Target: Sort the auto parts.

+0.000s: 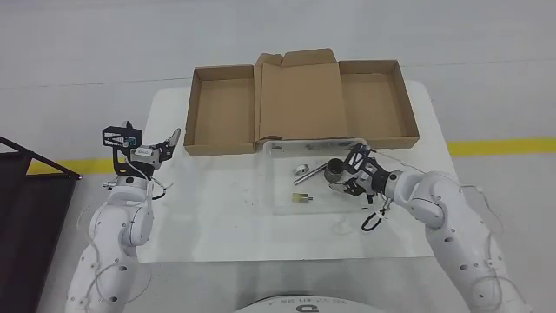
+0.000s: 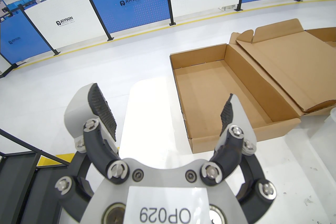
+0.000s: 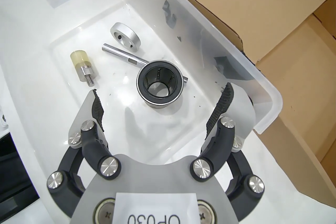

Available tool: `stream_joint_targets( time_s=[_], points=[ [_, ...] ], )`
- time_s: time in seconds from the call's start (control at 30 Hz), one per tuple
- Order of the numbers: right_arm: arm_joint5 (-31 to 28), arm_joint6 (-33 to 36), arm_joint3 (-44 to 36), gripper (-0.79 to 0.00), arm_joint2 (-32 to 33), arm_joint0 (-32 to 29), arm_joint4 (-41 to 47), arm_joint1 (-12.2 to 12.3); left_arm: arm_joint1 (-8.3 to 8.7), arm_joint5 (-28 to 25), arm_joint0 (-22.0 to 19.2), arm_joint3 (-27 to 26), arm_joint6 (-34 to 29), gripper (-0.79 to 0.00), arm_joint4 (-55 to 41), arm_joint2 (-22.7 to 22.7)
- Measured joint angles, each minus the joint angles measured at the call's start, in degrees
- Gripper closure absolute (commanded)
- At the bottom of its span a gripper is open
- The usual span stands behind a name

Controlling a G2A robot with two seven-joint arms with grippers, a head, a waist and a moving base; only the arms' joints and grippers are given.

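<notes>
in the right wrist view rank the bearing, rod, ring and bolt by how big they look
1. bearing, though it is also nearest the camera
2. rod, longest but thin, partly hidden behind the bearing
3. ring and bolt look alike, so not ranked

1. The bin (image 3: 118,104) is set on the table (image 1: 217,217), just before the cardboard box (image 1: 300,104).
2. A bearing (image 3: 159,83), shaft (image 3: 123,55), ring (image 3: 125,36) and threaded stud (image 3: 82,65) are held in it.
3. The shaft is partly covered by the bearing.
</notes>
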Motion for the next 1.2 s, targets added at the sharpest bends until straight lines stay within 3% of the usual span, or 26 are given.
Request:
stream_joint_targets(
  time_s=[0.67, 0.73, 0.83, 0.87, 0.9, 1.2],
  points=[
    [0.7, 2.4, 6.5, -0.662, -5.5, 5.9, 1.3, 0.0, 0.0, 0.0, 0.0, 0.0, 0.0, -0.785, 0.0, 0.0],
    [0.8, 2.5, 7.1, -0.554, -6.1, 6.5, 1.4, 0.0, 0.0, 0.0, 0.0, 0.0, 0.0, -0.785, 0.0, 0.0],
    [0.3, 2.4, 7.3, -0.252, -6.7, 7.1, 1.6, 0.0, 0.0, 0.0, 0.0, 0.0, 0.0, -0.785, 0.0, 0.0],
    [0.3, 2.4, 7.3, -0.071, -6.9, 7.2, 1.6, 0.1, 0.0, 0.0, 0.0, 0.0, 0.0, -0.785, 0.0, 0.0],
    [0.3, 2.4, 7.3, 0.0, -7.0, 7.2, 1.5, 0.1, 0.0, 0.0, 0.0, 0.0, 0.0, -0.785, 0.0, 0.0],
    [-0.5, 1.9, 5.4, 0.0, -6.5, 7.0, 2.2, 0.6, 0.0, 0.0, 0.0, 0.0, 0.0, -0.785, 0.0, 0.0]
  ],
)
